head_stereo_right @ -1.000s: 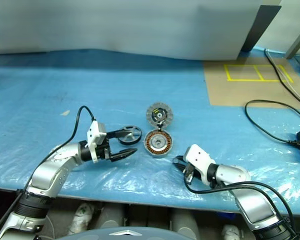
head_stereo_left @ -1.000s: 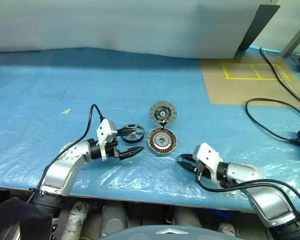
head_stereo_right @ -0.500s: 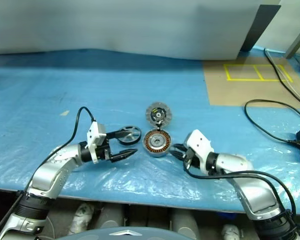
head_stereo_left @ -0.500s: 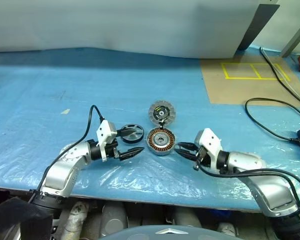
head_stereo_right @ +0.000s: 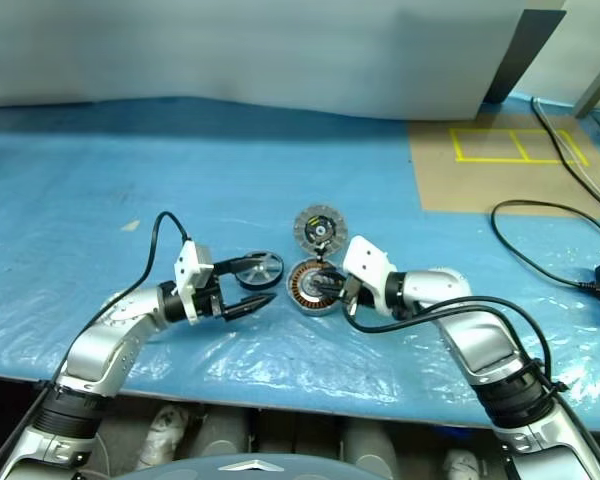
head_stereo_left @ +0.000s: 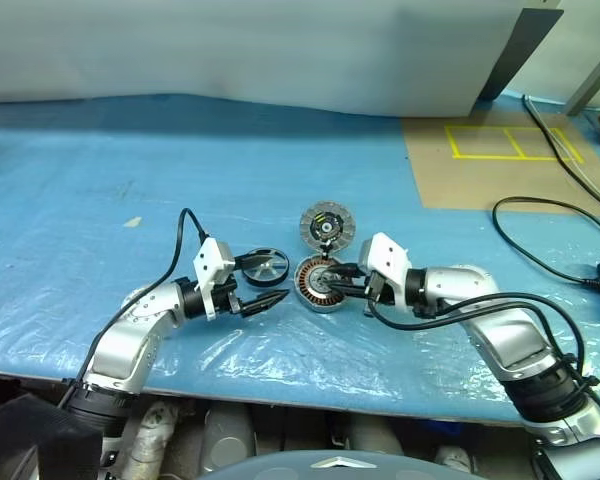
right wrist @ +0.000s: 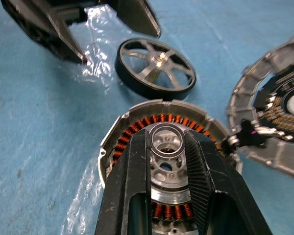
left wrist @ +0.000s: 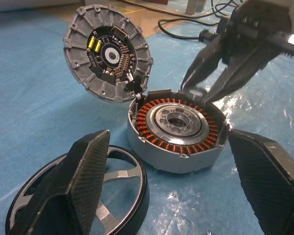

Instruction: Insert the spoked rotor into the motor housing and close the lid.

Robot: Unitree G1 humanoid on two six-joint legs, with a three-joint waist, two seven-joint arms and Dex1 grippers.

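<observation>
The motor housing (head_stereo_left: 318, 281) with its copper windings sits on the blue table. Its lid (head_stereo_left: 326, 226) lies flipped open just behind it, circuit face up, joined to it at the rim. The spoked rotor (head_stereo_left: 268, 265) lies flat to the left of the housing. My left gripper (head_stereo_left: 270, 280) is open and level; one finger (left wrist: 83, 181) overlaps the rotor's near edge, and the housing (left wrist: 176, 125) lies ahead between the fingers. My right gripper (right wrist: 164, 139) hangs over the housing's centre hub, its fingers (right wrist: 132, 171) narrowly open, holding a small metal ring.
Black cables (head_stereo_left: 545, 215) run over the table's right side beside a tan board with yellow tape (head_stereo_left: 500, 155). A grey panel (head_stereo_left: 280, 50) closes off the back. Loose clear film (head_stereo_left: 280, 345) wrinkles along the front edge.
My right gripper has moved left, up and forward, from the table in front and right of the housing to above its centre. The left gripper has stayed still.
</observation>
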